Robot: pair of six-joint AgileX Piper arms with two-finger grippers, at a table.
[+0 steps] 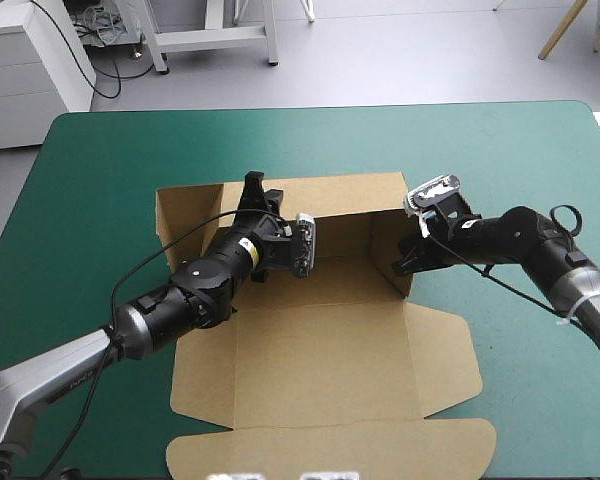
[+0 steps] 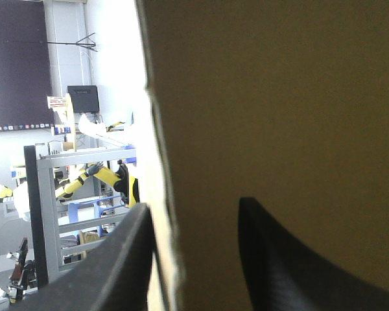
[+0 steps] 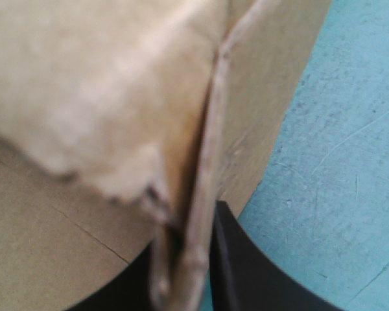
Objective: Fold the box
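Box (image 1: 325, 350) sits mid-table on the teal-green cover (image 1: 90, 170), back and right walls up, front lid flat. Left gripper (image 1: 252, 192) straddles the back wall near its left end, black fingers (image 2: 117, 265) narrow, board between them. Right gripper (image 1: 404, 262) clamps the right wall, nearly closed on it.

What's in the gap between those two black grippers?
Just the box: its bare floor and raised back wall, as the high view shows. The left gripper straddles one wall and the right gripper pinches another.
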